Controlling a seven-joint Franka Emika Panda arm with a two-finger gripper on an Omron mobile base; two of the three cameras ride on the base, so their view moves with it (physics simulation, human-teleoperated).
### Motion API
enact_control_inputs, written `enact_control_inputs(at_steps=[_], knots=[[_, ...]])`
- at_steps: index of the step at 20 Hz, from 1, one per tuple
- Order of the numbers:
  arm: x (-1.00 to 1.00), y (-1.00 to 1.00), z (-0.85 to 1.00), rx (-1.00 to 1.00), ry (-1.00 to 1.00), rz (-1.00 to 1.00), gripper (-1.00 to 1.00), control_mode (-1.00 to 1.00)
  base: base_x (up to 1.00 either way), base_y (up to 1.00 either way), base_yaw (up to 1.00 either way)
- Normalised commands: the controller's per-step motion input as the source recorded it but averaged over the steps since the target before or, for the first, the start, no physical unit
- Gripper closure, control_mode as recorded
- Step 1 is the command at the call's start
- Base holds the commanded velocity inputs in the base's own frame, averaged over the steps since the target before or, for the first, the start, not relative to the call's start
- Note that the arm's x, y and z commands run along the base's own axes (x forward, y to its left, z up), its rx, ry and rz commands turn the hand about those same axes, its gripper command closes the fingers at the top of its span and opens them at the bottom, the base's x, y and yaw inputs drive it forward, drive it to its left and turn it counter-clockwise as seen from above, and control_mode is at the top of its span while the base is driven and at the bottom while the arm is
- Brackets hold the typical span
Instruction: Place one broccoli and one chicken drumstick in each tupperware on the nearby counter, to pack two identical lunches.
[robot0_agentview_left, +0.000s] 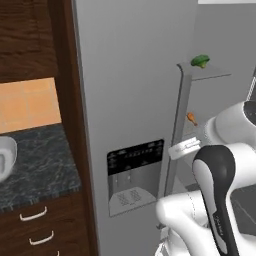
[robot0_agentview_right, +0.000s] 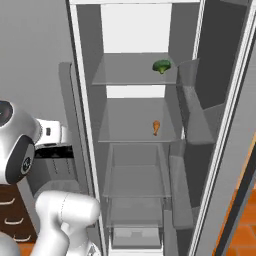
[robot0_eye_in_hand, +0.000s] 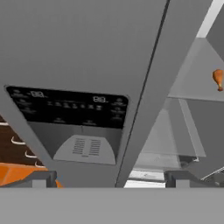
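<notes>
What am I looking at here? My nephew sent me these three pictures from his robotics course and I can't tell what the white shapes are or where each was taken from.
This is a computer-rendered kitchen. The bulky white shapes with dark joints are a robot arm on a driving base.

Two pictures come from cameras riding behind the arm, one on each side. The third looks along its hand; the two small dark finger tips at its bottom show the jaws standing wide apart, holding nothing.

The arm faces a tall grey fridge with a dark dispenser panel. Its right side stands open, showing grey shelves. A small green broccoli lies on the upper shelf and an orange-brown chicken drumstick on the shelf below.

To the left is a dark speckled stone counter over brown drawers, with the edge of a white-grey dish on it.
</notes>
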Motion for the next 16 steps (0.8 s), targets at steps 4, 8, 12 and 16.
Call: enact_control_inputs(at_steps=[4,8,12,16], knots=[[0.00,0.00,0.00,0.00,0.00,0.00,-1.00,1.00,0.42,-0.49,0.00],[0.00,0.00,0.00,0.00,0.00,0.00,-1.00,1.00,0.52,-0.48,0.00],[0.00,0.00,0.00,0.00,0.00,0.00,-1.00,1.00,0.49,-0.36,0.00],[0.00,0.00,0.00,0.00,0.00,0.00,-1.00,1.00,0.34,-0.50,0.00]])
